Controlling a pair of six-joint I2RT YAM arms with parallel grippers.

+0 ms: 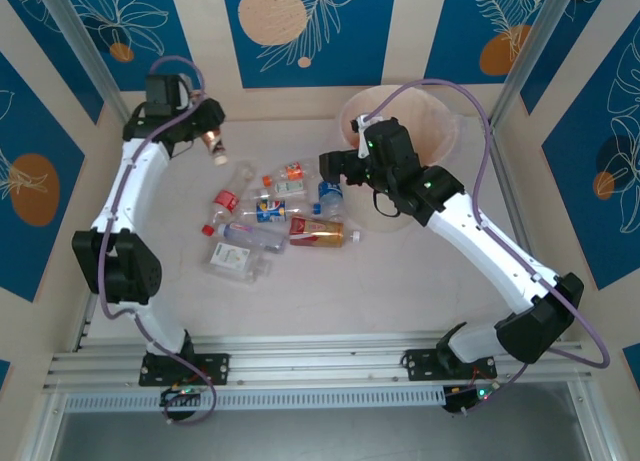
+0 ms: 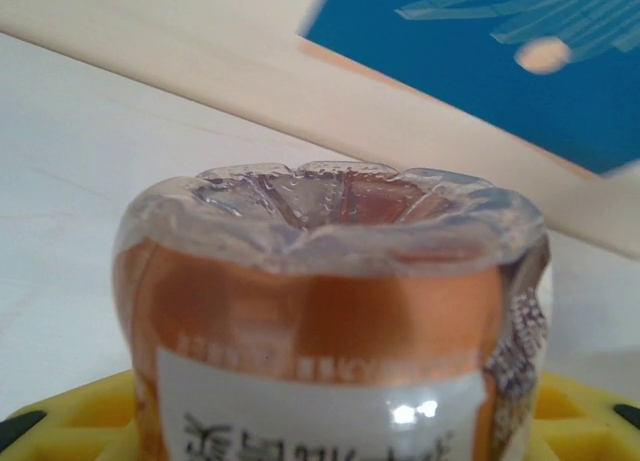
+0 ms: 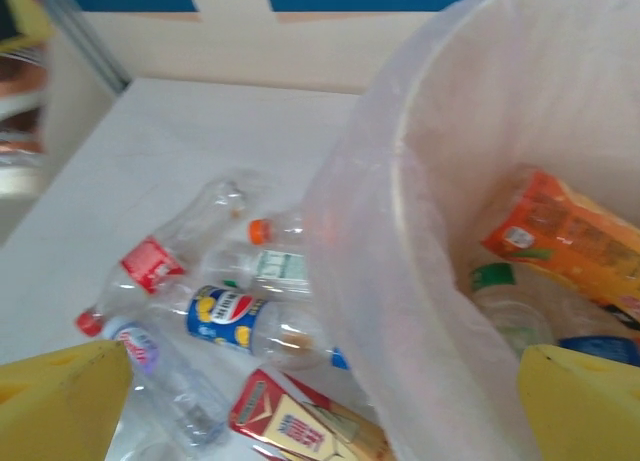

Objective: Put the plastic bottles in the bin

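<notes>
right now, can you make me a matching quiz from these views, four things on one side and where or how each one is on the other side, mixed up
Things
1. left claw
2. right claw
3. green-capped bottle
4. red-labelled bottle

Places or states
a. lying inside the bin
b. open and empty, beside the bin's rim
c. shut on an orange bottle
d. lying on the table among other bottles

Pairs: 1-c, 2-b, 3-a, 4-d
</notes>
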